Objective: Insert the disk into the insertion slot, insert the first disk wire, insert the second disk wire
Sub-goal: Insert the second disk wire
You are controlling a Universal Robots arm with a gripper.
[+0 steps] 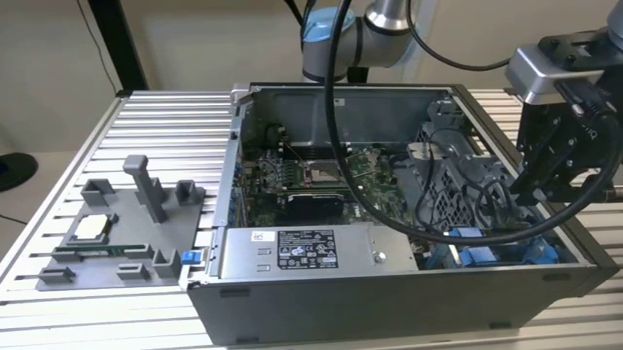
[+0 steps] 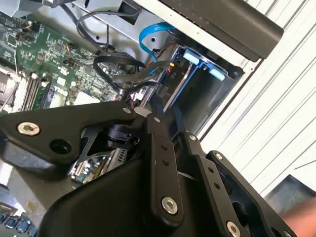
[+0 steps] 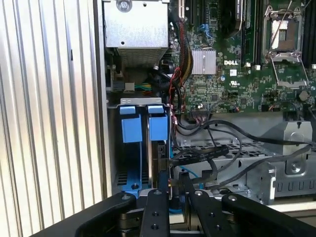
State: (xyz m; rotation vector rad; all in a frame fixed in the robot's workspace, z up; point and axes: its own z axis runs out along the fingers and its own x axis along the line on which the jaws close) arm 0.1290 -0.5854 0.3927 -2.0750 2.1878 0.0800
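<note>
The disk (image 3: 161,157) stands edge-on in the insertion slot (image 3: 129,163), its blue frame tabs (image 3: 158,127) level with the bay's blue rails; both wrist views show it (image 2: 178,85). In the exterior view the slot (image 1: 486,257) is at the case's near corner on the exterior view's right. A plug with red and yellow strands (image 2: 166,74) sits at the disk's edge. A blue wire (image 2: 148,37) loops above it. My gripper (image 2: 144,109) (image 3: 177,190) (image 1: 533,191) is just beside the disk's connector edge, its fingers open near a dark wire plug that is mostly hidden.
The open computer case (image 1: 389,306) lies on a ribbed aluminium table (image 1: 165,124). Inside are the motherboard (image 1: 311,175), a labelled power-supply box (image 1: 302,251), a perforated cage (image 3: 237,148) and loose black cables (image 3: 222,153). A grey parts fixture (image 1: 117,233) stands at the exterior view's left.
</note>
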